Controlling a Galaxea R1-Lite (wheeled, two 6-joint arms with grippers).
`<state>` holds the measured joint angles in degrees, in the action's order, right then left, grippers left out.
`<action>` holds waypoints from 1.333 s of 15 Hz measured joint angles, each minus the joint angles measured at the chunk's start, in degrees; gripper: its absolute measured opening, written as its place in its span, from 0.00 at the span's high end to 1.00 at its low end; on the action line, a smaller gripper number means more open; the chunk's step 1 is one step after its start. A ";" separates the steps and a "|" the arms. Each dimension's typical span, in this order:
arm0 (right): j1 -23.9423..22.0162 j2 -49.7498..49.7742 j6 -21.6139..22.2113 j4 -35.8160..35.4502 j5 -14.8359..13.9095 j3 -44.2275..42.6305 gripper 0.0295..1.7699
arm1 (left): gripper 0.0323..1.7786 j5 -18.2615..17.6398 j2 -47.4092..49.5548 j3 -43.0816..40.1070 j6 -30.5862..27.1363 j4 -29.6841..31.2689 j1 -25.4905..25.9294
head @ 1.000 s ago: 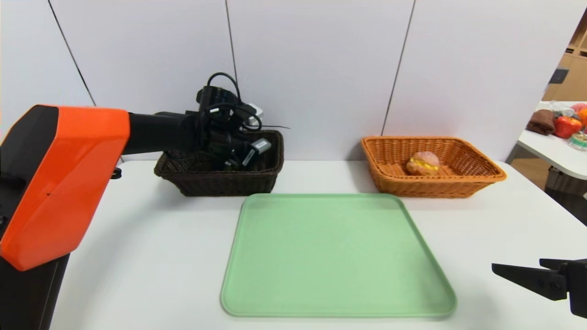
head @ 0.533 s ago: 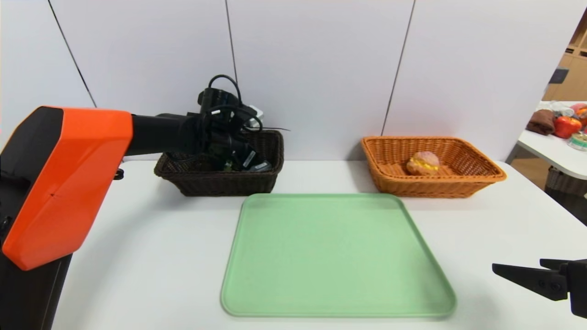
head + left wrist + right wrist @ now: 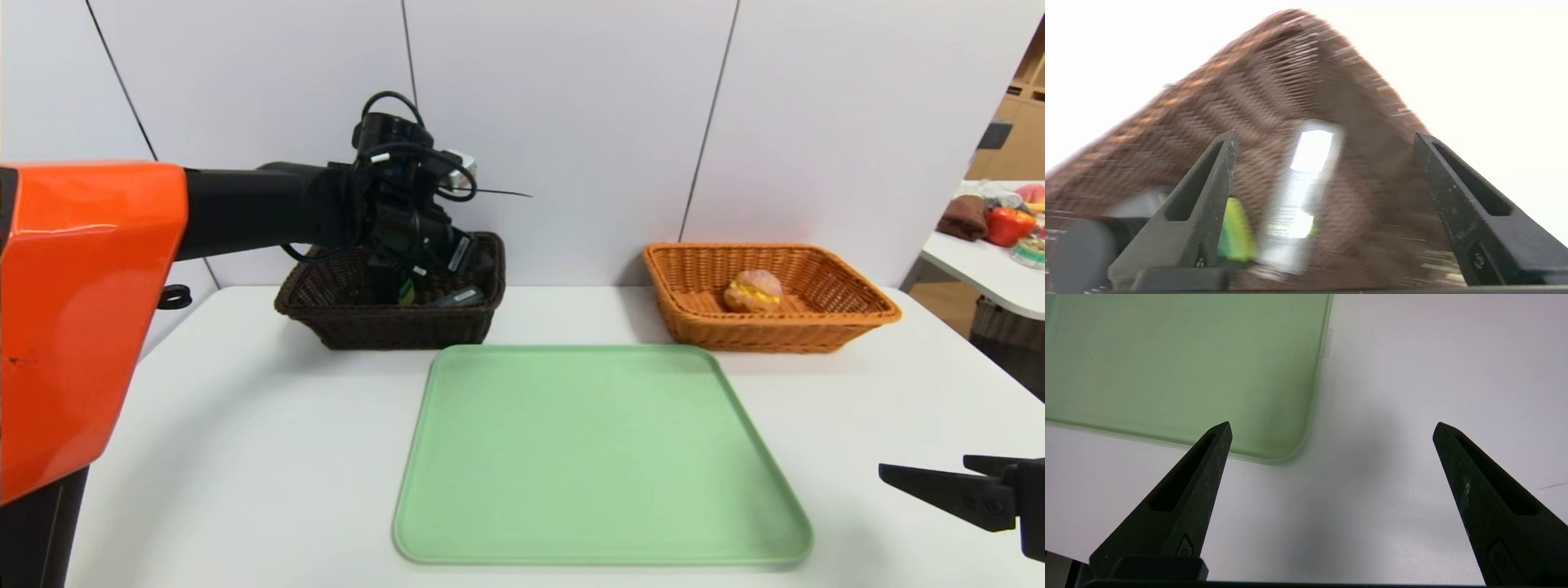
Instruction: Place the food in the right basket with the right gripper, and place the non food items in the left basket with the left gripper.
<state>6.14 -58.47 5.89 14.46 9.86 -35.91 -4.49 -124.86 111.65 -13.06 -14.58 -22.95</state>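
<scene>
Now the grey case (image 3: 1306,192) and black pump bottle (image 3: 402,291) lie inside the dark brown basket (image 3: 326,314) at upper left of the head view, the bun (image 3: 753,291) in the orange basket (image 3: 857,314) at upper right. Above the brown basket the left end effector (image 3: 1323,143) hangs released, gripping nothing; lifting straight up should clear the rim. The right end effector (image 3: 1331,433), released, idles at lower right over the desk (image 3: 245,457) beside the green tray (image 3: 600,457).
</scene>
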 joint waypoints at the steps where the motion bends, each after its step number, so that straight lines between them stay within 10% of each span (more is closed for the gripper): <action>1: 0.00 0.00 -0.05 -0.05 0.05 -0.11 0.04 | 0.13 -0.02 1.04 0.04 2.47 -1.49 -1.27; 10: -0.02 0.00 -0.29 -0.11 1.07 -2.47 0.04 | 0.07 1.16 13.69 -11.39 17.16 -6.12 -5.68; 20: -0.02 1.28 -2.50 0.69 1.40 -5.62 0.04 | 0.05 12.62 45.58 -46.14 23.42 -6.47 -4.80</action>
<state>6.12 -57.19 3.39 15.15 11.26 -41.53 8.13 -79.28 65.51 10.36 -21.05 -27.76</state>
